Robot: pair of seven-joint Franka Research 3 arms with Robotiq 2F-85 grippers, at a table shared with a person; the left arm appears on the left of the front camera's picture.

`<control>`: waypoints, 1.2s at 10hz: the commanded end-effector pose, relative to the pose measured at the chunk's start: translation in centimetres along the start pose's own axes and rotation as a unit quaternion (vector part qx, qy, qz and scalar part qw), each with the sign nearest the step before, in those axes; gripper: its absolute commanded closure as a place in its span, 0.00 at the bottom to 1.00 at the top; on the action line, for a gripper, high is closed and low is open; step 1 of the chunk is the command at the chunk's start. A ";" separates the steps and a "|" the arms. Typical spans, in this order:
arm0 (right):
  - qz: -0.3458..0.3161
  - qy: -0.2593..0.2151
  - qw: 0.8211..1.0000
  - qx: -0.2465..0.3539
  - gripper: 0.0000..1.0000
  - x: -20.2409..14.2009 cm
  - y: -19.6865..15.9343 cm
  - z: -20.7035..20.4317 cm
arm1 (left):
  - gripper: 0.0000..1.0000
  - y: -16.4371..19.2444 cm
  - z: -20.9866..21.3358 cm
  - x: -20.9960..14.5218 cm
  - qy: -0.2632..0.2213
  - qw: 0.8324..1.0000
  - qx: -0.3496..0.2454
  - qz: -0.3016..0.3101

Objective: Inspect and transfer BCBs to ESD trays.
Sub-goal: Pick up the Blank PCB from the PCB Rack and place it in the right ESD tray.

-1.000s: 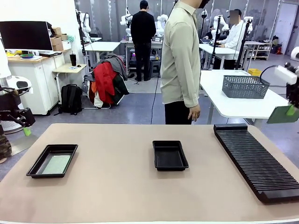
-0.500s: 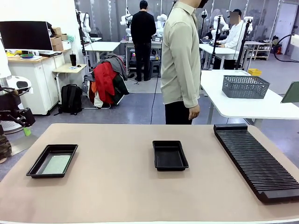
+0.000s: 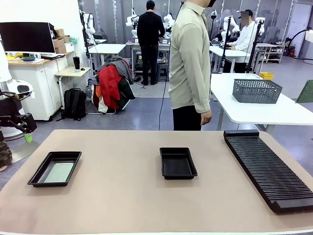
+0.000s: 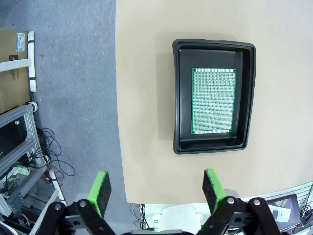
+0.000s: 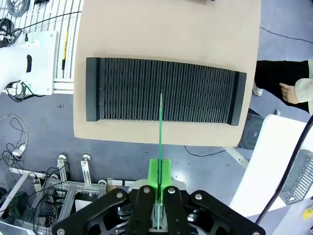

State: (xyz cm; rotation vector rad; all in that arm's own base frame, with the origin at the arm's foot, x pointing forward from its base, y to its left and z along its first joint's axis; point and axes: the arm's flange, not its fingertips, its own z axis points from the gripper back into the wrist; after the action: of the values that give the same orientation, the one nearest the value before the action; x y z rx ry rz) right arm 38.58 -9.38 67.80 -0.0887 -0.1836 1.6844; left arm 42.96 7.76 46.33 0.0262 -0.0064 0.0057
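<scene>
Green pads of my right gripper (image 5: 159, 196) are pressed together on one end of a thin green circuit board (image 5: 160, 127). It stands edge-on to my wrist camera, its long axis running straight out from the fingers. Held high, the board hangs above the black slotted rack (image 5: 122, 88) at the right end of the tan table (image 5: 171, 29), its face in line with the slots. From the front, its corner shows at the right border, well above the tabletop. The empty middle tray (image 3: 162, 164) lies down and toward the table's centre from these jaws, about midway between my arms, and its long side appears to run away from me. I judge the upright board must be laid flat and turned to match before it goes in. My left gripper (image 4: 155, 188), jaws wide apart and holding nothing, hovers off the table's left edge near the left tray (image 4: 179, 98), where a second board (image 4: 213, 100) lies flat. A person (image 3: 190, 63) stands at the far side, one hand hanging.
</scene>
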 end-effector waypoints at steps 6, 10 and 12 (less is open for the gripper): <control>0.001 -0.001 1.000 -0.001 1.00 0.1 0.3 -0.2 | 0.00 0.1 -0.2 -0.1 -0.001 1.000 0.000 -0.003; -0.165 -0.106 0.981 -0.012 0.98 1.4 -1.7 -1.0 | 0.00 0.1 -0.2 -0.1 -0.001 1.000 0.000 -0.003; -0.300 -0.166 0.939 -0.010 0.98 3.3 -2.2 -2.5 | 0.00 0.1 -0.2 -0.1 -0.001 1.000 0.000 -0.003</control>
State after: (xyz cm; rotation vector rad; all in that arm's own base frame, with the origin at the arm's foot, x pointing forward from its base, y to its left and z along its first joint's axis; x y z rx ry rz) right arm 40.61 -7.17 66.26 0.1935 -0.3524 1.2396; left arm 42.96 7.76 46.33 0.0262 -0.0064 0.0056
